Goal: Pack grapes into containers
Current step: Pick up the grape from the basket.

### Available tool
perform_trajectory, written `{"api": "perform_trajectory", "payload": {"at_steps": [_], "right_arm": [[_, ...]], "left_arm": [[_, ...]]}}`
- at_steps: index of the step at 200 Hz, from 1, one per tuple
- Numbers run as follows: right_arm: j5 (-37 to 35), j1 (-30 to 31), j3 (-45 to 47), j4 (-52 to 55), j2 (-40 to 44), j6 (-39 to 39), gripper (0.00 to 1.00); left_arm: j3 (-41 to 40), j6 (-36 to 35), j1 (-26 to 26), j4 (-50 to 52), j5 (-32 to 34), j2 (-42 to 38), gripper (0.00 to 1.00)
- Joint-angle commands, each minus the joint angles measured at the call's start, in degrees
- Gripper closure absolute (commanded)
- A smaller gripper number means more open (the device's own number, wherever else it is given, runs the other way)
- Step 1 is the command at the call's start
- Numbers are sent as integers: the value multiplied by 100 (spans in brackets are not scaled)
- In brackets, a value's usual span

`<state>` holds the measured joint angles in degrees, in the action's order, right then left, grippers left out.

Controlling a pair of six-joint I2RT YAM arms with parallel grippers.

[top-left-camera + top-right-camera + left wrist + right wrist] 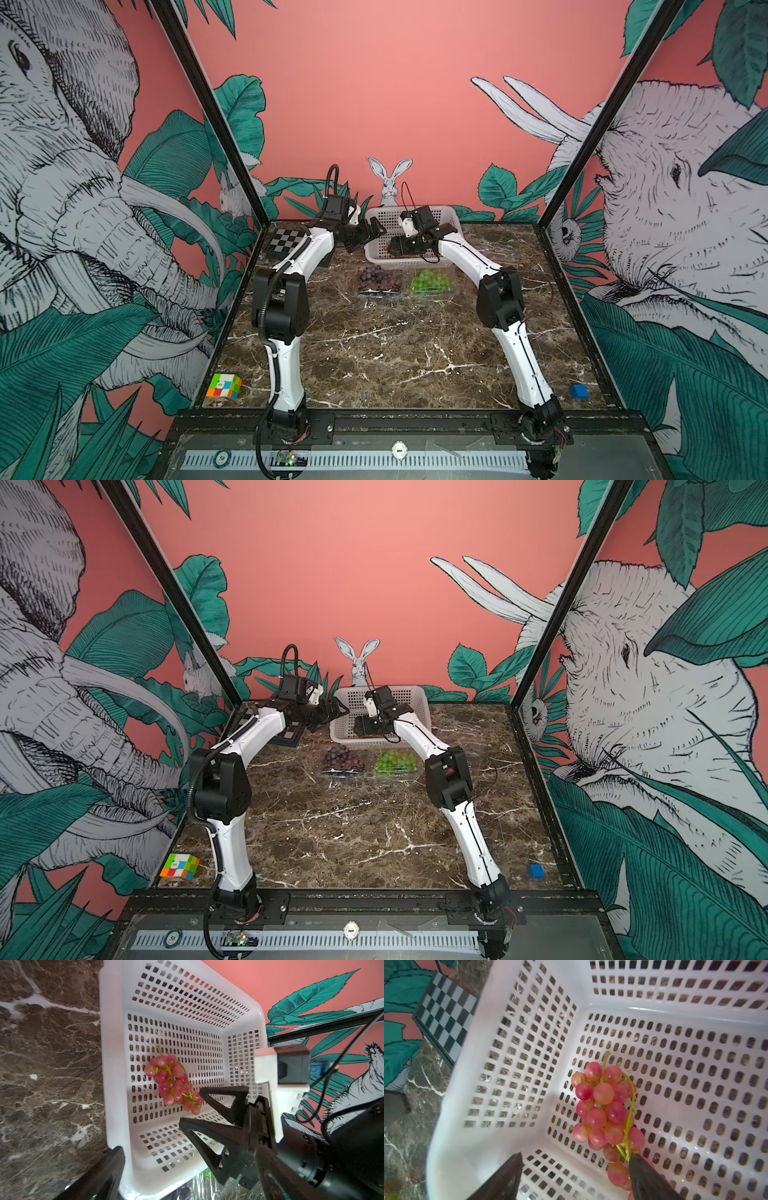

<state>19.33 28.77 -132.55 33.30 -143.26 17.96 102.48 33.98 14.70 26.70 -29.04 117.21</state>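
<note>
One bunch is left to pack, by our reckoning: the red grapes (604, 1109) lie on the floor of the white basket (112, 1064), at the far middle of the table (395, 353). Near of the basket, the purple bunch (379, 279) and the green bunch (431, 281) sit side by side, each in its own clear container (377, 293), purple on the left.

And the right gripper (577, 1177) is down inside the basket, jaws apart and clamped on nothing. One finger (648, 1176) touches the berries and green stalk at the end of the bunch closest to it, and the other stands clear. The left gripper (365, 237) hovers at the basket's left rim, spread wide and empty.

How will this handle? We judge it light and floppy: glossy round berries that may roll or squirt from hard fingers, strung on a thin, springy stalk. Pinched at the tail end alone, we fear it swings, or a berry tears loose. We'd rather straddle the plump middle of the cluster and squeeze gently. Failing that, we'd take the stem stub (606, 1055) at the opposite end, where the whole bunch hangs from one point.
</note>
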Motion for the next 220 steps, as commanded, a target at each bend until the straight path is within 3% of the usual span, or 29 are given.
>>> {"api": "perform_trajectory", "payload": {"at_steps": [1, 35, 80, 118, 143, 194, 220], "right_arm": [[34, 5, -262, 133, -206, 83, 28], [-132, 0, -552, 226, -507, 148, 36], [44, -4, -798, 151, -771, 313, 53], [128, -32, -623, -146, -682, 477, 77], [107, -54, -565, -247, -594, 572, 88], [214, -107, -482, -505, -313, 814, 100], [227, -143, -476, -564, -219, 926, 100]], "left_arm": [[61, 92, -5, -130, -149, 17, 1], [115, 70, -2, -112, -188, 56, 1], [61, 74, -2, -122, -215, 65, 1], [53, 43, -2, -103, -203, 30, 1], [23, 39, -2, -112, -203, 12, 1], [-41, 39, -7, -130, -223, -14, 1], [-53, 39, -4, -130, -214, -24, 1]]}}
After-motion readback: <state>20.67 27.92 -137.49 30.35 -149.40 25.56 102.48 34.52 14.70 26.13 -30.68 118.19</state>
